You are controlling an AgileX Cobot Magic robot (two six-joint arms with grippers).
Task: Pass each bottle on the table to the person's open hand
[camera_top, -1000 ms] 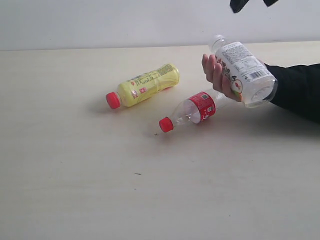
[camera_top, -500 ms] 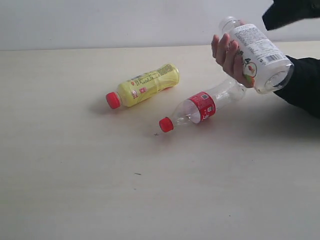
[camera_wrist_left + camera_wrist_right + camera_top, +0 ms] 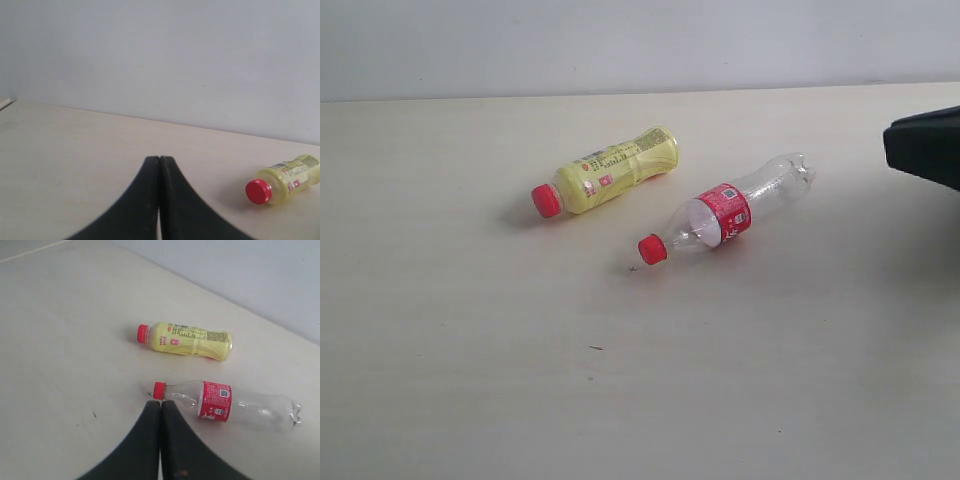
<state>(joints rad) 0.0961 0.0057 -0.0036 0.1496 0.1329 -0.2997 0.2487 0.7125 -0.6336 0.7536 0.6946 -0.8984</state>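
Two bottles lie on their sides on the pale table [image 3: 470,380]. The yellow bottle with a red cap [image 3: 608,170] [image 3: 187,340] [image 3: 286,183] is toward the back. In front of it to the right lies the clear bottle with a red label and cap [image 3: 725,214] [image 3: 220,402]. My right gripper [image 3: 160,403] is shut and empty, hovering above the table with its tips in line with the clear bottle's cap; its dark body [image 3: 925,148] shows at the exterior view's right edge. My left gripper [image 3: 159,159] is shut and empty, well apart from the yellow bottle. No hand is in view.
A plain pale wall [image 3: 620,45] runs behind the table. A few tiny dark specks [image 3: 594,348] mark the tabletop.
The person's hand holding the white-labelled bottle rose and left the view to the right. The right gripper, seen at the top a second ago, now shows at the right edge.
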